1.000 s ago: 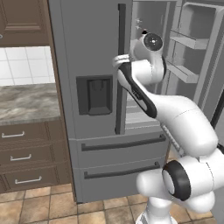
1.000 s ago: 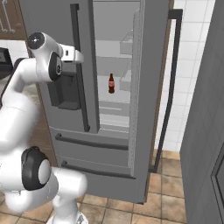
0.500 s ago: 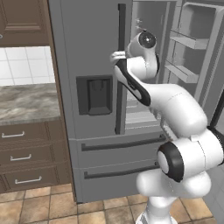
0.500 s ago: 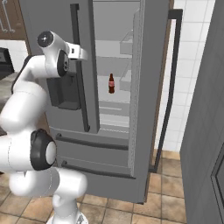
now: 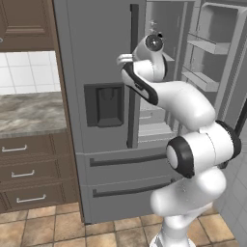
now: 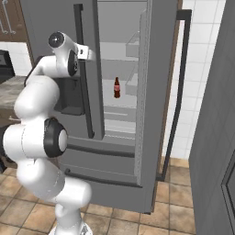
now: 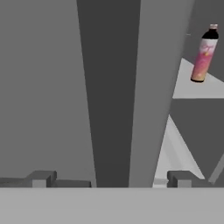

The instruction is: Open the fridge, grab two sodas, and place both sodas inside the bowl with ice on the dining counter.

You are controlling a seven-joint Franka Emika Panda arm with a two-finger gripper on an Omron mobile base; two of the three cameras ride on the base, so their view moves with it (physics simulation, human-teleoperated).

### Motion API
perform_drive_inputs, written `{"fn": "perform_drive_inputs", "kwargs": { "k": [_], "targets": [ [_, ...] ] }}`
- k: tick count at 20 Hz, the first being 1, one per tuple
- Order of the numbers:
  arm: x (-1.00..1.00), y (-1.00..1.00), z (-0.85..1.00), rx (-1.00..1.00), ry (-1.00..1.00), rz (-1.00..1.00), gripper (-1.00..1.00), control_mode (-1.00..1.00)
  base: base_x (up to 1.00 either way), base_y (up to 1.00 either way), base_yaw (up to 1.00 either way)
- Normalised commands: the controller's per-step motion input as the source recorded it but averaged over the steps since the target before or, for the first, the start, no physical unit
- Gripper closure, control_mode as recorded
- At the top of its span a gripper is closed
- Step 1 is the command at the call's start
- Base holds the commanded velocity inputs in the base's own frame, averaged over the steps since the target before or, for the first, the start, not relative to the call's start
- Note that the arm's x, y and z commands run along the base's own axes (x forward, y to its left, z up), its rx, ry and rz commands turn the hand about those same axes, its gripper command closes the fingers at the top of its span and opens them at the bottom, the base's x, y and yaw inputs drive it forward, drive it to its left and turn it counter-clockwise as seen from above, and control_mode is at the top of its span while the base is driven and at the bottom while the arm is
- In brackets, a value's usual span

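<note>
Pincer: the gripper [image 7: 109, 177] has its jaws spread wide with nothing between them; both dark tips show at the bottom of the hand view, one on each side of a dark vertical bar

Straight ahead of the pincer: that bar looks to be the long handle [image 6: 87, 73] of the left fridge door, seen close up; the hand is up beside it, at the inner edge of that door

Fridge: the fridge [image 5: 96, 58] stands with its right door [image 5: 217, 58] swung wide, shelves on its inside showing; the left door is shut, with the dark dispenser recess [image 5: 103, 103] in it

Soda: one soda [image 6: 116, 87] stands upright on a shelf inside the open compartment, well apart from the pincer; in the hand view it sits up and to the right, beyond the door edge; I cannot make out a second bottle

Bowl and dining counter: cannot say from here

Step in hand: the opening looks done on the right side; I judge the arm is still opening the fridge, bringing the hand to the left door's handle, no bottle taken yet

Next move calls for: closing the jaws on the left door's handle and pulling that door open
</note>
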Motion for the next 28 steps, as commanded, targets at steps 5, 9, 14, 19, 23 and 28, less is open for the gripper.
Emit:
{"fn": "perform_drive_inputs", "kwargs": {
  "k": [5,9,14,19,23,28],
  "targets": [
    [0.51,0.09,-0.11,0.0,0.0,0.0,-1.0,-1.0,0.0,0.0,0.0],
    [0.49,0.08,-0.14,0.0,0.0,0.0,-1.0,-1.0,0.0,0.0,0.0],
    [0.5,0.08,-0.14,0.0,0.0,0.0,1.0,-1.0,0.0,0.0,0.0],
    [0.33,0.11,-0.07,-0.02,0.08,0.0,1.0,-1.0,0.0,0.0,0.0],
    [-0.19,0.35,-0.1,-0.02,0.02,0.05,1.0,-1.0,0.0,0.0,0.0],
    [-0.72,0.55,-0.02,-0.01,0.0,0.14,1.0,-1.0,0.0,0.0,0.0]
  ]
}}
